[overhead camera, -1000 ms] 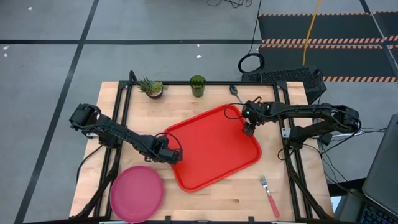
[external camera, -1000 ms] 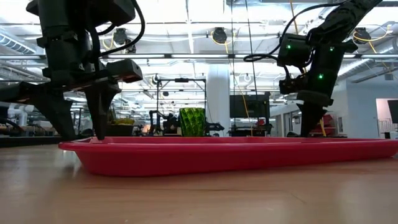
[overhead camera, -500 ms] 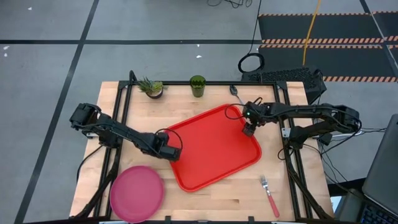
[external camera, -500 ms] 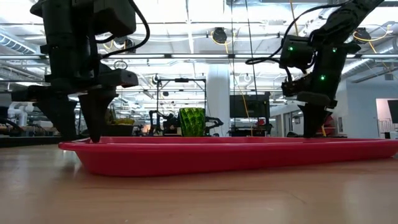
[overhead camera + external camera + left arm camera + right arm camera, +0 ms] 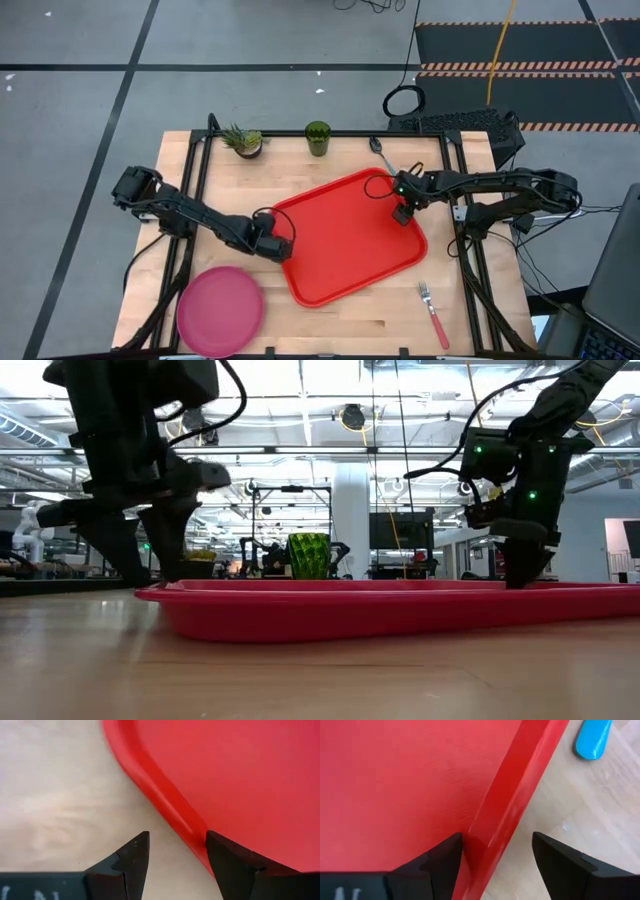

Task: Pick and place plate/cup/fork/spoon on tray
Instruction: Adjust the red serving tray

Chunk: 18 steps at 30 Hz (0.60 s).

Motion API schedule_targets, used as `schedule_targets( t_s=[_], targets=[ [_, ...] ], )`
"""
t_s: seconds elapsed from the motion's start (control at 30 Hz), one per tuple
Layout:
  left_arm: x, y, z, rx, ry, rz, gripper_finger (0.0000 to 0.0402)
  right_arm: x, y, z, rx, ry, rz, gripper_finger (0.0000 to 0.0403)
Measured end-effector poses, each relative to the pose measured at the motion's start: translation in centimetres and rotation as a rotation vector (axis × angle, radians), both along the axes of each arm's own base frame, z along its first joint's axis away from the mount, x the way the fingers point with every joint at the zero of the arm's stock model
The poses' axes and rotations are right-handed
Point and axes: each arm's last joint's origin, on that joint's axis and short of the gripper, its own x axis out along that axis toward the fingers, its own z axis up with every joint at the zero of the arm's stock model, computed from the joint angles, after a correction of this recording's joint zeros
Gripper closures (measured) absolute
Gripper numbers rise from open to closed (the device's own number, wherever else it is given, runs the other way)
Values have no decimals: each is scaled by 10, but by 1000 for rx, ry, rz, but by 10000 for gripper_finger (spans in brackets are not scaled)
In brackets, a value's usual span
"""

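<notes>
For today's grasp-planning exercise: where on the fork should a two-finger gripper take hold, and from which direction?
Grip the fork on its pink-red handle, coming straight down from above with the fingers straddling the handle's narrow width. It lies flat on the table, clear of the tray, so only a top approach fits; the handle is its longest, straightest part.

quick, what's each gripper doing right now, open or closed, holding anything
Left gripper: open, fingers straddling the tray rim, not clamped.
Right gripper: open, fingers either side of the tray's opposite rim, holding nothing.
</notes>
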Motion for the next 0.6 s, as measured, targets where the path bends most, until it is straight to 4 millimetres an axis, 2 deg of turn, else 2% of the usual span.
schedule_targets(
  t_s=[0.13, 0.27, 0.47, 0.6],
  targets=[
    [-4, 14, -1, 13, 89, -18, 206, 1, 1, 0, 47, -22, -17, 213],
    [-2, 26, -1, 12, 110, -43, 221, 2, 5, 0, 68, -34, -70, 272],
    [0, 41, -1, 38, 127, -102, 299, 4, 10, 0, 92, -56, -183, 356],
    [1, 53, 0, 71, 150, -159, 349, 4, 12, 0, 108, -62, -243, 361]
  ],
)
